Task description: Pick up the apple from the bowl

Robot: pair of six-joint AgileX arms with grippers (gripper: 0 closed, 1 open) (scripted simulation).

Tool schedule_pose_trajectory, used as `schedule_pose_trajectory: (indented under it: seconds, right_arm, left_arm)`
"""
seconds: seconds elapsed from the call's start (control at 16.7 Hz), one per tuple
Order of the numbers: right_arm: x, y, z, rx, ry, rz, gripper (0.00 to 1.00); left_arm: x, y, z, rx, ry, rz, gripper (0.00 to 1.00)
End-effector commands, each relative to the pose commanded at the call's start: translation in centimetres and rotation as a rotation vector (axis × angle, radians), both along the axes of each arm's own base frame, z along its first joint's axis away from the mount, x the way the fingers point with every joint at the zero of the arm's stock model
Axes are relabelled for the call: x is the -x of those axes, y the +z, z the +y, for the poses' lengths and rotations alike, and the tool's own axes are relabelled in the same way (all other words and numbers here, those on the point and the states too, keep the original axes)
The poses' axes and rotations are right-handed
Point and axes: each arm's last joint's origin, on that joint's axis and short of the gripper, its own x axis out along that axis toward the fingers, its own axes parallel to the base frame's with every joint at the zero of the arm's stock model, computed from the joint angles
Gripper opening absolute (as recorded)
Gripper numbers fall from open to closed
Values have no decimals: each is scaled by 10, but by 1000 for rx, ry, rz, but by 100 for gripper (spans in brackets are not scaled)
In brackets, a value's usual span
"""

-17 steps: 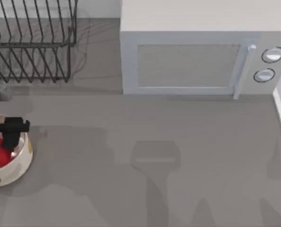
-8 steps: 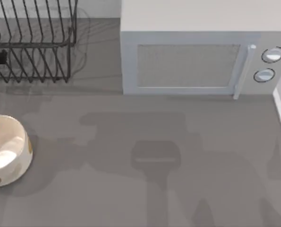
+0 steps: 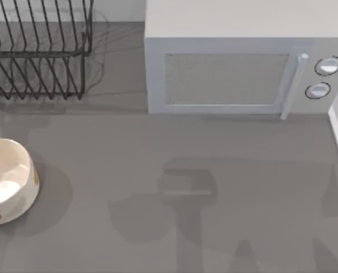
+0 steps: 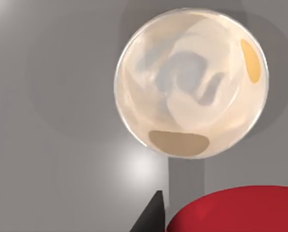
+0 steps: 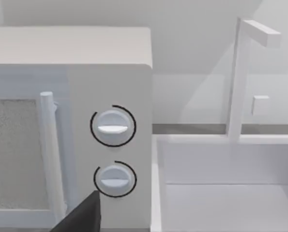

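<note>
- left claw: closed on the apple. One dark finger sits right against the red skin; the other finger is out of shot.
- apple: in the claw's grip, up off the table, close under the wrist camera and already out of the bowl.
- bowl: straight below the left claw and well apart from it. It stands upright, and its pale inside has nothing in it. There is a tan blotch on the rim side nearer the claw and an orange-yellow patch on the rim farther round.
- in the top view the bowl sits at the table's left edge, with a soft shadow beside it.
- wire rack: black, beyond the bowl at the table's far left. It is not touching the bowl.
- right claw: can't tell its state. It holds nothing that I can see.
- ahead of the right claw is the microwave, with its door shut. The handle is upright, with two round knobs stacked beside it.
- white basin: just beside the microwave on its knob side, farther from the right claw than the knobs.
</note>
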Motion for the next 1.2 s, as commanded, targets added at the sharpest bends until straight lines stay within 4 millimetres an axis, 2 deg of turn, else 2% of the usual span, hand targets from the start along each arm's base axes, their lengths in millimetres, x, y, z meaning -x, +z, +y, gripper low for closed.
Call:
schedule_pose_trajectory:
  seconds: [0.3,0.42,0.54,0.72,0.84,0.96,1.08,1.2]
  right_arm:
    - [0,0,0,0,0,0,100]
    - [0,0,0,0,0,0,100]
    - [0,0,0,0,0,0,100]
    - [0,0,0,0,0,0,100]
    - [0,0,0,0,0,0,100]
    - [0,0,0,0,0,0,100]
    - [0,0,0,0,0,0,100]
    - [0,0,0,0,0,0,100]
  left_arm:
    - [-1,-1,1,0,3,3,0]
    - [-6,-9,-10,2,3,12,0]
    - [-13,-23,-34,5,3,25,0]
    - [-16,-52,-91,8,2,49,0]
    - [-10,-73,-134,5,2,65,0]
    - [0,-92,-165,0,2,77,0]
    - [7,-105,-183,-4,2,83,0]
    - [10,-108,-187,-5,2,84,0]
